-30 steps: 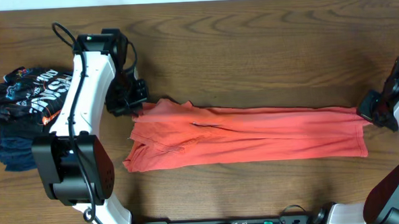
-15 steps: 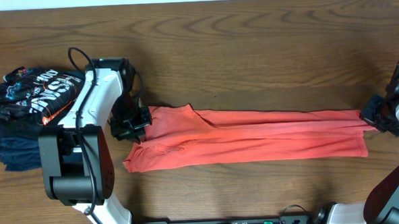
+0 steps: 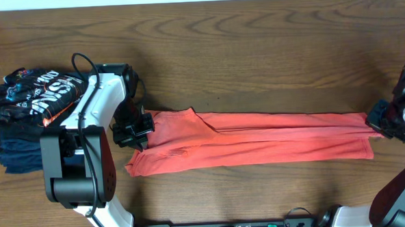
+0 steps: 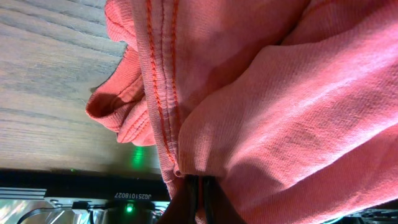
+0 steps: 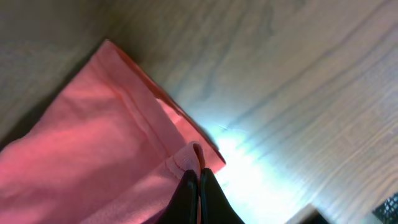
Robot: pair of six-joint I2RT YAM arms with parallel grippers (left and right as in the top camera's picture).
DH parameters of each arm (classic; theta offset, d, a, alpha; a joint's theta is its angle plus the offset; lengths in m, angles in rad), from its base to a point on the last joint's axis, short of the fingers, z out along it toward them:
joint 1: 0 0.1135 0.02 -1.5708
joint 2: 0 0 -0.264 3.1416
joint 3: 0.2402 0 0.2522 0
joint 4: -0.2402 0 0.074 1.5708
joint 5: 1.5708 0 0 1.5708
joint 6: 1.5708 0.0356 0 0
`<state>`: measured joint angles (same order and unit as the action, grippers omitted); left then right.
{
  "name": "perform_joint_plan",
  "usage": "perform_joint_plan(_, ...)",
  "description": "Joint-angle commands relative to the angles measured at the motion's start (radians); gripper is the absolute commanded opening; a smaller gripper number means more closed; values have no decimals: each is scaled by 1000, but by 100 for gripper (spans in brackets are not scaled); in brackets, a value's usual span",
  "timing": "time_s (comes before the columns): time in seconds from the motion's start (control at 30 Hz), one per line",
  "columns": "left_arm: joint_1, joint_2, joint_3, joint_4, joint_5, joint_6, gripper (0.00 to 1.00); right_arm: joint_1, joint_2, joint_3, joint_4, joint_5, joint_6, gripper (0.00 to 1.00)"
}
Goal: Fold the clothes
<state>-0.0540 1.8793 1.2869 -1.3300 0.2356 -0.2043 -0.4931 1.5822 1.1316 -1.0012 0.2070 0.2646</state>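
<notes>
Here, your orange-red T-shirt [image 3: 258, 142] lies pulled out into a long, narrow band across the middle of the wooden table [image 3: 255, 56], reaching from one arm to the other. In the left wrist view you see its double-stitched hem and a bunched fold of cloth. The one readable mark there is a small white serial number [image 4: 138, 196] on the black bar below the table edge, too fine to read with certainty. Your left gripper [image 3: 140, 133] has its fingers [image 4: 194, 200] pressed together on the shirt's left end, fabric pinched between them. Your right gripper [image 3: 375, 122] is likewise clamped on the far right corner, its fingertips [image 5: 194, 190] nipping a small roll of hem. Well to the left sits a black garment [image 3: 34, 93] with white print you cannot make out, lying on a navy one [image 3: 16, 152].
</notes>
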Motion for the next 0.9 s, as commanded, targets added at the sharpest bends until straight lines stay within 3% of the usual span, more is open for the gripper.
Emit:
perform_joint_plan(0.0, 2, -17, -8, -25, -21, 17, 6, -35, -19, -2, -6, 28, 21, 1)
perform_joint_plan(0.23, 2, -17, -8, -56, -50, 17, 6, -43, -18, -2, -13, -2, 34, 3)
perform_joint_plan(0.37, 2, -17, -8, -61, -49, 17, 6, -43, -18, -2, -14, -13, 34, 32)
perform_joint_plan(0.67, 2, -17, -8, -109, -48, 17, 24, -43, -18, -2, 4, -134, 8, 32)
perform_joint_plan(0.87, 2, -19, -3, -83, -34, 17, 24, -40, -18, -10, -2, -277, -26, 31)
